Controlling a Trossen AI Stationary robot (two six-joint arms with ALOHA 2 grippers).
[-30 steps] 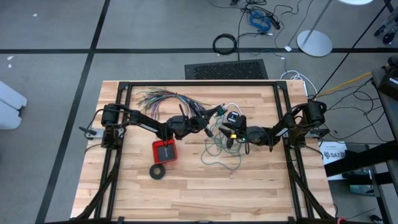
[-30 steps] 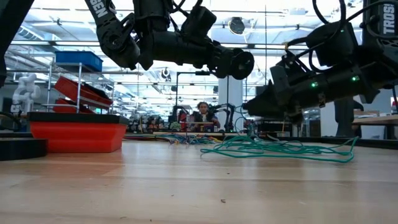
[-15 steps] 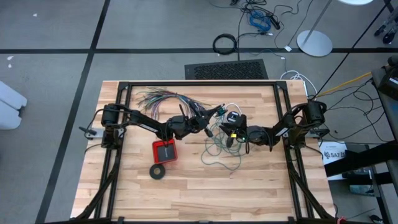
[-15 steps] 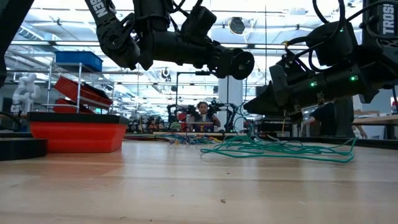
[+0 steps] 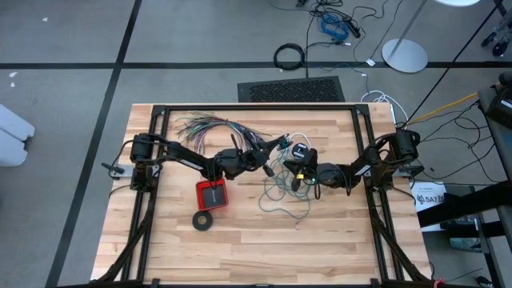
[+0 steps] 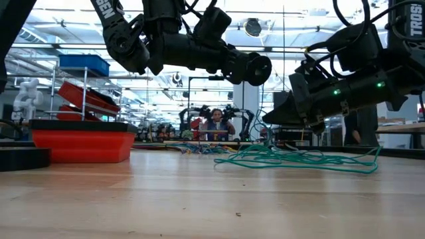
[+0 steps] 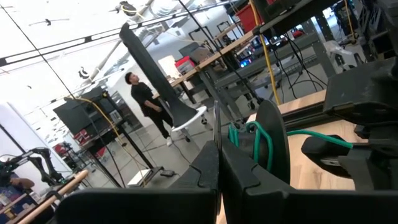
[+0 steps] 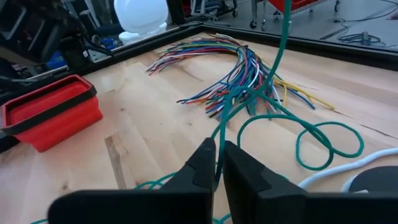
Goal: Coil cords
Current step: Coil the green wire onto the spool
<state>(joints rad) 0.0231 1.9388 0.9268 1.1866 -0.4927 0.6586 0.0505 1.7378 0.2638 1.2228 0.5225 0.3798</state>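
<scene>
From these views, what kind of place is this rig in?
Probably a robotics lab or workshop. A pale wooden butcher-block table sits in a black metal frame, grey floor marked with black tape lines, loose cables on the floor. Beyond the table, workbenches and a seated person.

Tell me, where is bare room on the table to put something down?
Free: the strip in front of the red box and black ring, and the right front corner beyond the green wire. Crowded: the middle, where both arms meet, and the rear with the coloured wires.
</scene>
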